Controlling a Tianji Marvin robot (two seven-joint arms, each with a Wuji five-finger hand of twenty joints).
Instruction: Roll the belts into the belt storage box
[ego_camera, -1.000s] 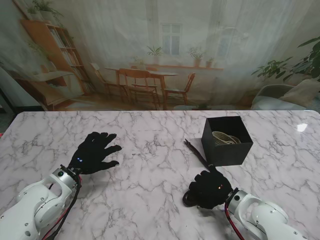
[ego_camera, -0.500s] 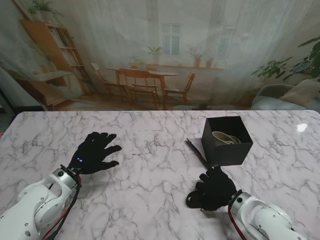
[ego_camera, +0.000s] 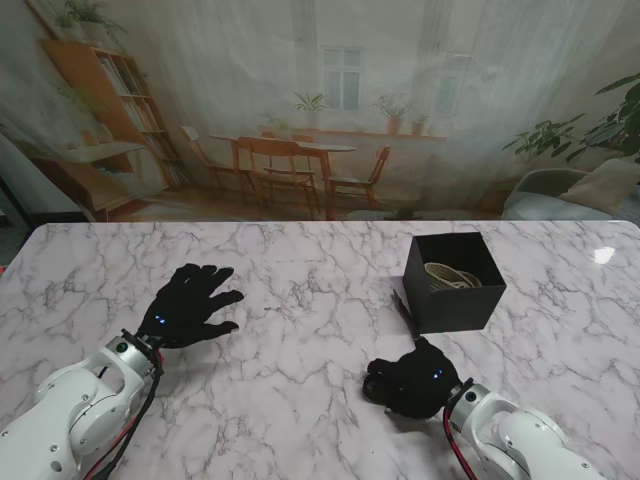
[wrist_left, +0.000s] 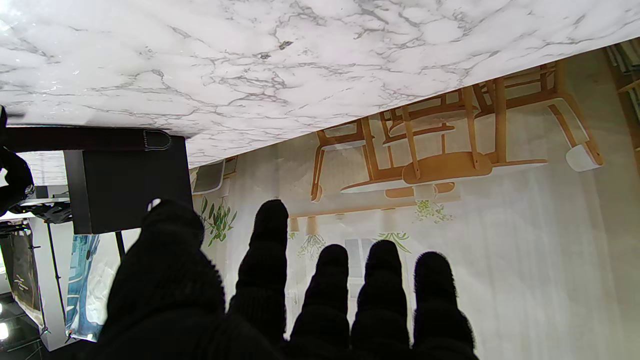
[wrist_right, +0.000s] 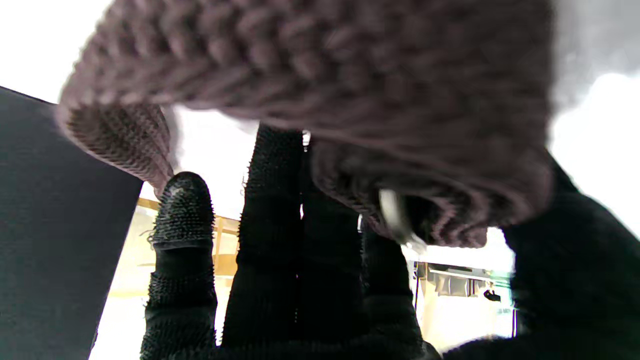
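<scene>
No readable text, labels, brands or numbers in any view. Belt storage box (ego_camera: 452, 281): plain black walls, no markings. Woven belt (wrist_right: 320, 85): no tag legible, close-up too blurred. Both gloves are plain black; backdrop is a printed room scene, no lettering.
</scene>
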